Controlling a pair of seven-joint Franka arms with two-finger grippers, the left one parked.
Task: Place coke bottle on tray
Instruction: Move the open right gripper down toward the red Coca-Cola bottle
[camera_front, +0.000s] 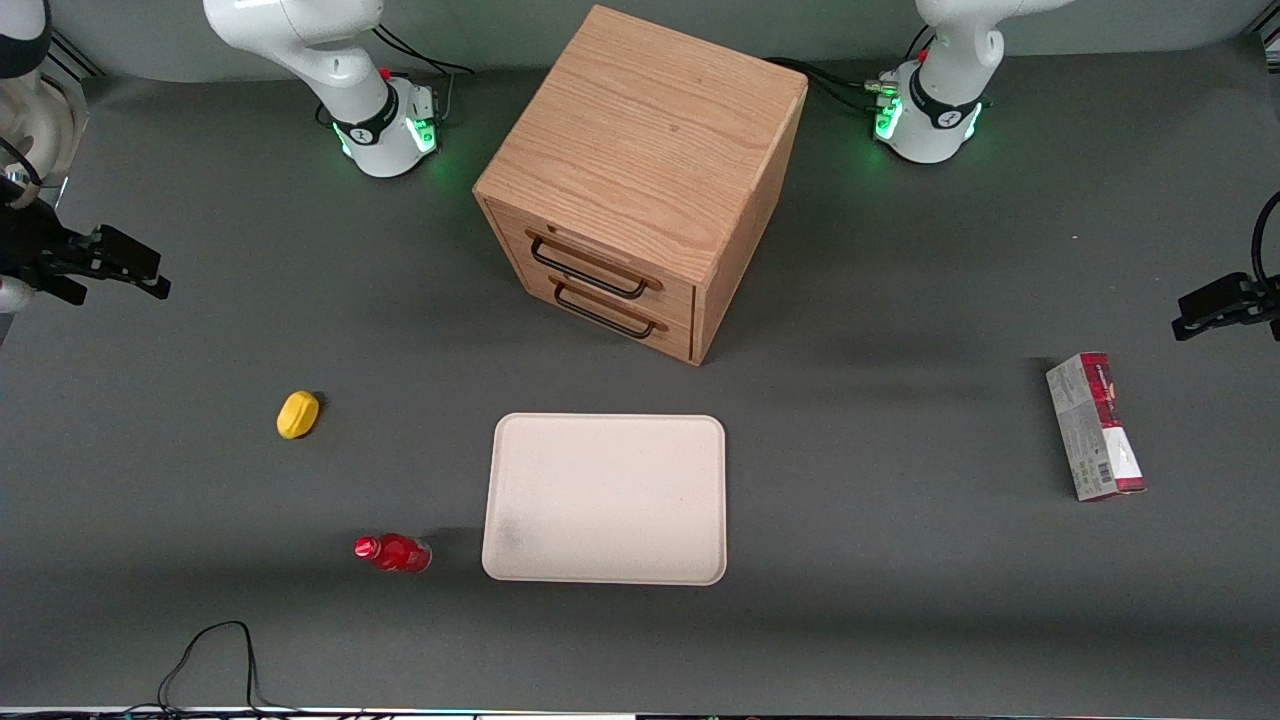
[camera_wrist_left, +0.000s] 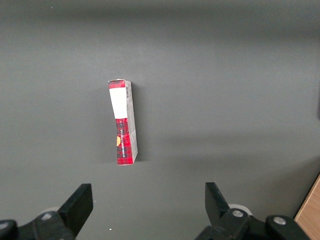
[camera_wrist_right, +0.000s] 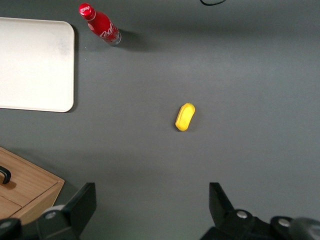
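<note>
The coke bottle, small and red with a red cap, stands upright on the grey table just beside the tray, toward the working arm's end; it also shows in the right wrist view. The cream tray lies flat in front of the wooden cabinet, nearer the front camera; its corner shows in the right wrist view. My right gripper hangs high at the working arm's end of the table, well apart from the bottle. In the right wrist view the gripper is open and empty, its jaws far apart.
A wooden two-drawer cabinet stands mid-table, both drawers shut. A yellow lemon-like object lies between gripper and bottle, also in the right wrist view. A red-and-grey carton lies toward the parked arm's end. A black cable loops at the front edge.
</note>
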